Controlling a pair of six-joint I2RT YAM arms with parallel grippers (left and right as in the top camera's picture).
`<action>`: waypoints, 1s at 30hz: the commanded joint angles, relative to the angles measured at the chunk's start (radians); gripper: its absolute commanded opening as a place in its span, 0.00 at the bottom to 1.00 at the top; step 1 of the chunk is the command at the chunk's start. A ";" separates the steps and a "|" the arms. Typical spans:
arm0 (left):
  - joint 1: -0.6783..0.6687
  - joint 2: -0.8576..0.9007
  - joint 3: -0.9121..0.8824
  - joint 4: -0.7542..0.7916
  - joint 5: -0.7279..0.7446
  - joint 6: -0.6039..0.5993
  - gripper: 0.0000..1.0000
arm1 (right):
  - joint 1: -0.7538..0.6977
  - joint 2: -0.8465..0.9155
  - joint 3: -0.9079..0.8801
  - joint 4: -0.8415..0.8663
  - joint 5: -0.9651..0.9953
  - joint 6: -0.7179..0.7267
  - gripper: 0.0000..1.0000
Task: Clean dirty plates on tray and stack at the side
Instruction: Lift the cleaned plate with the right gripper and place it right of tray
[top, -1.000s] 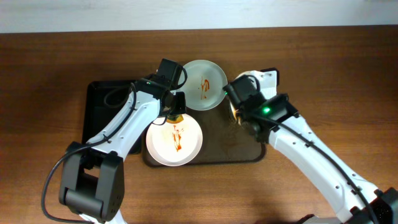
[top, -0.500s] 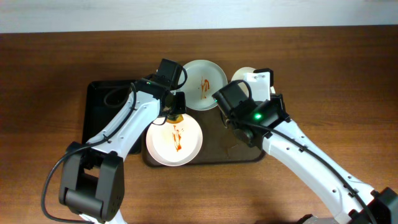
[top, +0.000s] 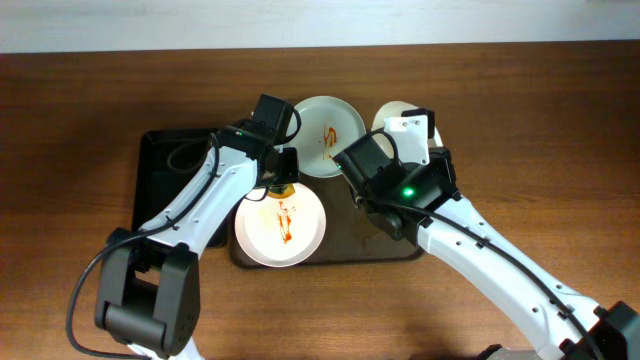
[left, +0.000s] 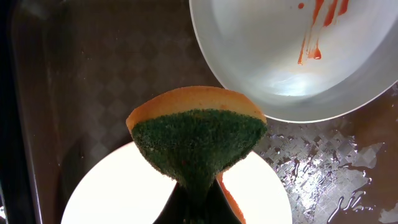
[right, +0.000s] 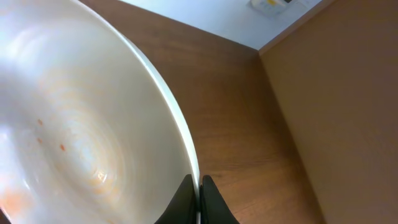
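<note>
The brown tray (top: 372, 236) lies mid-table. One white plate (top: 281, 226) with a red sauce streak sits on its front left and shows under the sponge in the left wrist view (left: 118, 193). A second streaked plate (top: 328, 135) sits at the tray's back edge and also shows in the left wrist view (left: 280, 56). My left gripper (top: 283, 180) is shut on a yellow and green sponge (left: 198, 135) just above the front plate's far rim. My right gripper (right: 199, 185) is shut on the rim of the third plate (right: 81, 137), tilted up and faintly spotted orange; it is partly hidden behind the arm overhead (top: 393, 113).
A smaller black tray (top: 160, 180) lies to the left of the brown tray, under my left arm. The brown tray's surface is wet near the plates (left: 323, 162). Bare wooden table (top: 540, 130) lies to the right and at the front.
My right arm has turned a little over the tray's right half and lifted its plate, which now shows tilted up at the back right. The left arm and sponge have not moved.
</note>
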 joint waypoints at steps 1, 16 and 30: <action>0.002 -0.013 0.009 0.002 -0.011 0.016 0.00 | -0.027 -0.008 0.021 -0.002 -0.040 0.094 0.04; 0.002 -0.013 0.009 0.002 -0.011 0.016 0.00 | -0.758 0.099 0.009 0.043 -0.810 0.134 0.04; 0.002 -0.013 0.009 -0.030 -0.011 0.016 0.00 | -1.107 0.327 0.010 0.105 -1.135 -0.115 0.24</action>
